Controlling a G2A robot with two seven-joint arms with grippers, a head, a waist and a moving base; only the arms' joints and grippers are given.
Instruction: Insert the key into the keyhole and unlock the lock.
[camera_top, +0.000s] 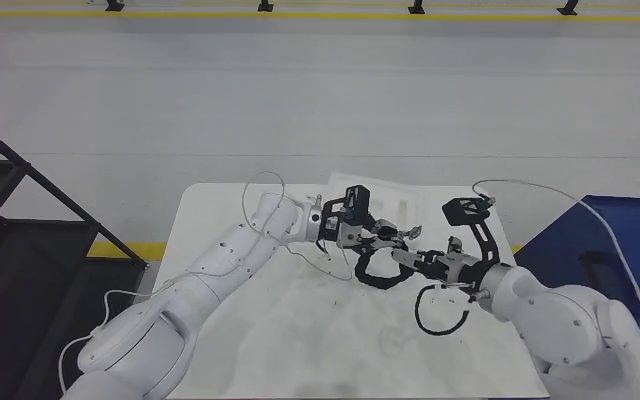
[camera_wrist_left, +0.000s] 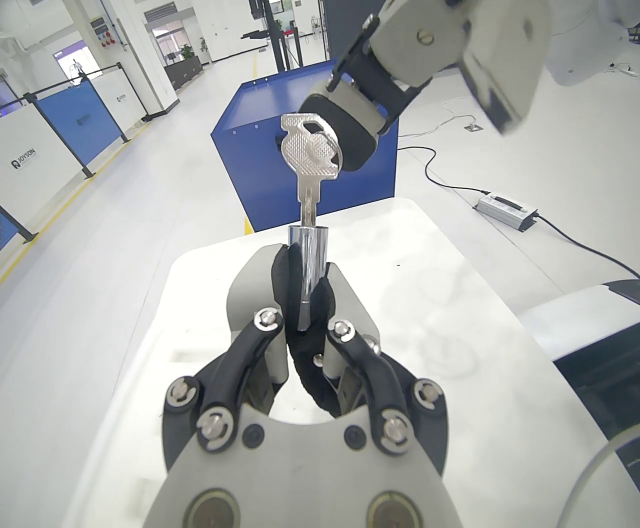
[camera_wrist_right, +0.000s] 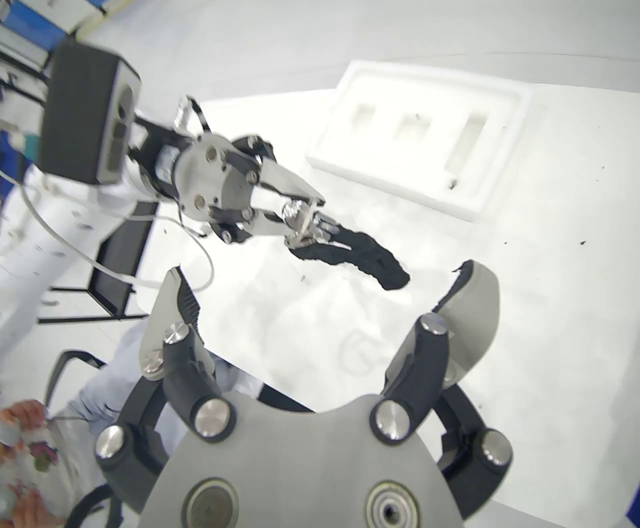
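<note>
Where the key (camera_wrist_left: 310, 150) sits: one key, blade partly in the keyhole (camera_wrist_left: 309, 228).
Lock (camera_wrist_left: 308, 250): one, clamped in the left gripper (camera_wrist_left: 305, 280) over the counter (camera_wrist_left: 450, 325).
Right gripper (camera_wrist_right: 322, 280): released, spread wide, just beside the key head.

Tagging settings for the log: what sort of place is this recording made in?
Probably a robotics test hall: a yellow floor line, blue-and-white barrier panels, and a blue cabinet beside the white table.
</note>
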